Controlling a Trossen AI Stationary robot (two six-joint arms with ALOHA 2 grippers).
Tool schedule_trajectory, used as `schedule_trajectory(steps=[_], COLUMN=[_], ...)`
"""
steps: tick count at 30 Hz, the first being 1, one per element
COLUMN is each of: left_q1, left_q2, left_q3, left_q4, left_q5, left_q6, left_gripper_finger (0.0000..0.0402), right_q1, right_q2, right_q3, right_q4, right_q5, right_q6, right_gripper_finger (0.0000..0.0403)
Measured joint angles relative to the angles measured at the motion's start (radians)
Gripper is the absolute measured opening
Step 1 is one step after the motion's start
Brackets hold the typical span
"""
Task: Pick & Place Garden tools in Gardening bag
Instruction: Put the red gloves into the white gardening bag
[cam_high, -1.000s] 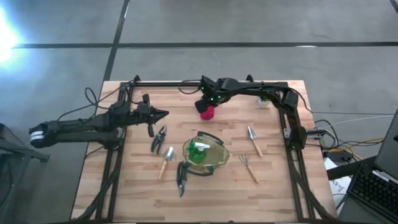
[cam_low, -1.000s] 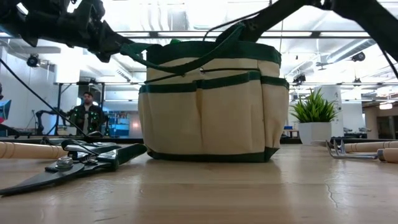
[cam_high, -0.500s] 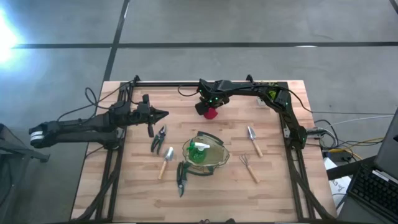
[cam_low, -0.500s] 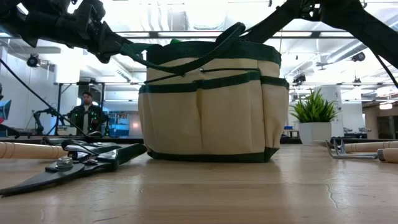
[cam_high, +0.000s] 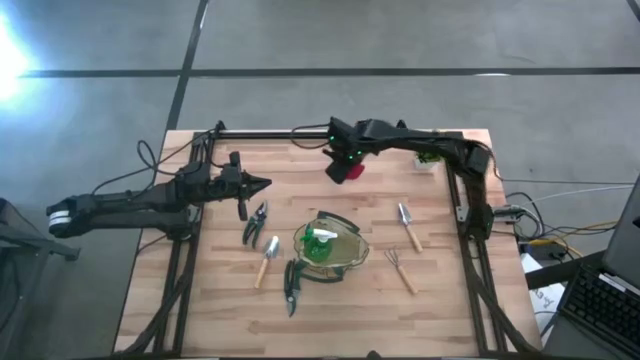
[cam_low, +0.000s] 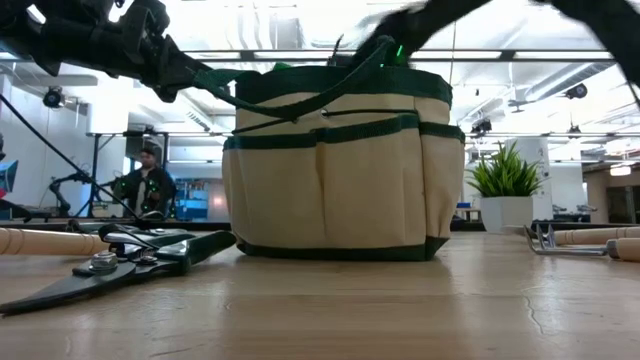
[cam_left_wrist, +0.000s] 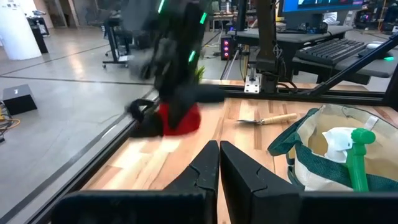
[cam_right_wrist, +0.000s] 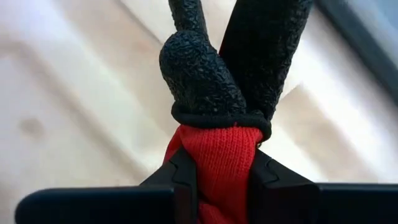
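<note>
The red-and-black piece (cam_high: 352, 170), a red knit glove with black coated fingers, hangs over the far middle of the table with my right gripper (cam_high: 346, 166) shut on it. My left gripper (cam_high: 262, 183) waits shut at the table's left, touching nothing. The gardening bag (cam_high: 330, 250) stands upright on its base near the middle, with a green spray bottle (cam_high: 318, 243) inside. To the bag's left, shears (cam_high: 254, 224), a trowel (cam_high: 266, 262) and black pruning shears (cam_high: 291, 287) lie flat. On its right lie another trowel (cam_high: 408, 226) and a rake (cam_high: 399, 268). My right gripper pinches the piece's red knit part (cam_right_wrist: 214, 158) between its two fingers (cam_right_wrist: 180, 177), which come from above and point down. The black coated fingers (cam_right_wrist: 205, 78) hang below the hold. Whether their ends are clear of the table I cannot tell.
A little green potted plant (cam_high: 428, 158) stands at the far right corner. A black frame rail (cam_high: 300, 134) runs along the far edge. Bare wood lies between the bag and the near edge. A person (cam_low: 148, 185) stands in the room behind.
My right gripper has gone a little toward the table's right and far edge, and the red-and-black piece has gone with it from where it lay.
</note>
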Motion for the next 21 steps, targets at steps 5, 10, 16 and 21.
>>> schedule_trajectory(steps=[5, 10, 16, 21], left_q1=[0.0, 0.0, 0.0, 0.0], left_q2=[0.0, 0.0, 0.0, 0.0], left_q3=[0.0, 0.0, 0.0, 0.0], left_q4=[0.0, 0.0, 0.009, 0.031], left_q5=[-0.007, -0.011, -0.011, -0.008], left_q6=[0.0, 0.0, -0.024, -0.073], left_gripper_finger=[0.002, 0.0019, 0.0019, 0.0019], right_q1=[0.072, 0.199, 0.432, 0.525], right_q2=[-0.188, -0.376, -0.485, -0.492], right_q3=[-0.005, -0.006, -0.027, -0.029], right_q4=[-0.061, -0.093, -0.094, -0.077], right_q5=[0.002, 0.039, 0.404, 0.526], right_q6=[-0.178, -0.395, -0.539, -0.301], right_gripper_finger=[0.0051, 0.0051, 0.0051, 0.0051])
